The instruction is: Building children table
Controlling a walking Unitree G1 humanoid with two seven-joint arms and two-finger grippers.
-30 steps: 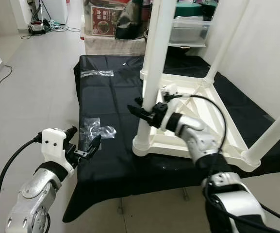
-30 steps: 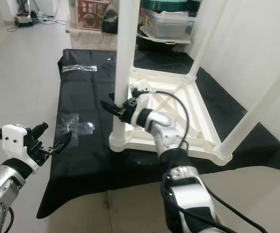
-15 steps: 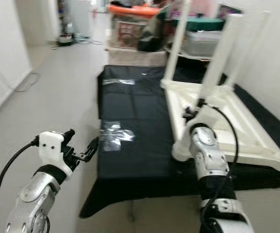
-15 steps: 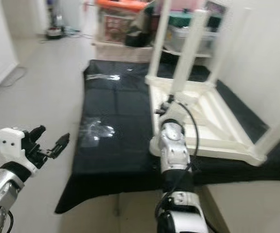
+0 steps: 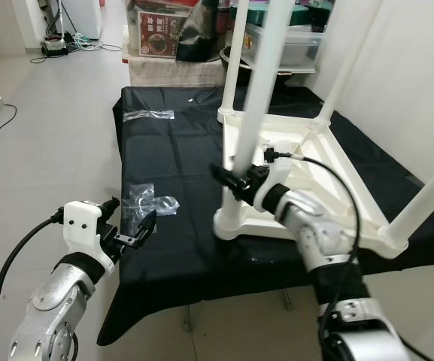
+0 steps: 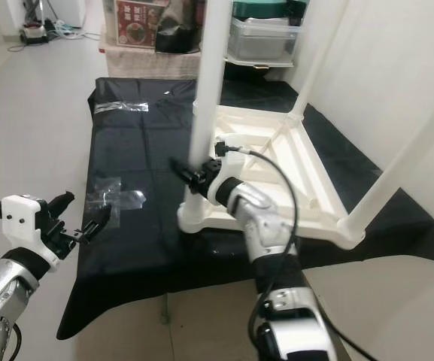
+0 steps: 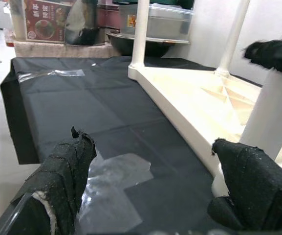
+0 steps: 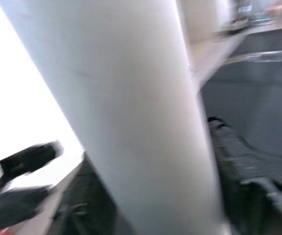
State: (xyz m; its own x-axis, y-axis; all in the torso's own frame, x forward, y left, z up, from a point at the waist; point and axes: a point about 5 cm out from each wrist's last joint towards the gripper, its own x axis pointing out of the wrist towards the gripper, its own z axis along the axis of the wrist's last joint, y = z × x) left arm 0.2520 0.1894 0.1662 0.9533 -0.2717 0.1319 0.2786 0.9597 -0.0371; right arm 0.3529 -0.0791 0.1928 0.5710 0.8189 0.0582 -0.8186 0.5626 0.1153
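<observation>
The white table [image 5: 329, 173] lay upside down on the black cloth [image 5: 171, 158], four legs up; my right pincer [image 5: 235, 180] clasped the near leg [image 5: 256, 113], probably seating it, left pincer [image 5: 135, 232] wide, idle.

- Head views: bright, even indoor light with no hard shadows; both are sharp except for the moving right gripper and the leg it holds.
- The black cloth [image 5: 179, 188] reads as a flat dark mass, broken by glare on the clear plastic wrap [image 5: 147, 201] at 8 o'clock of centre.
- The white wall [image 5: 405, 68] at 2 o'clock and the table legs are close to washed out.
- Left wrist view: well lit; the near black fingers [image 7: 65, 181] are slightly soft.
- Right wrist view: heavily motion-blurred; the white table leg [image 8: 126, 107] is smeared, and 9 o'clock is overexposed to pure white.
</observation>
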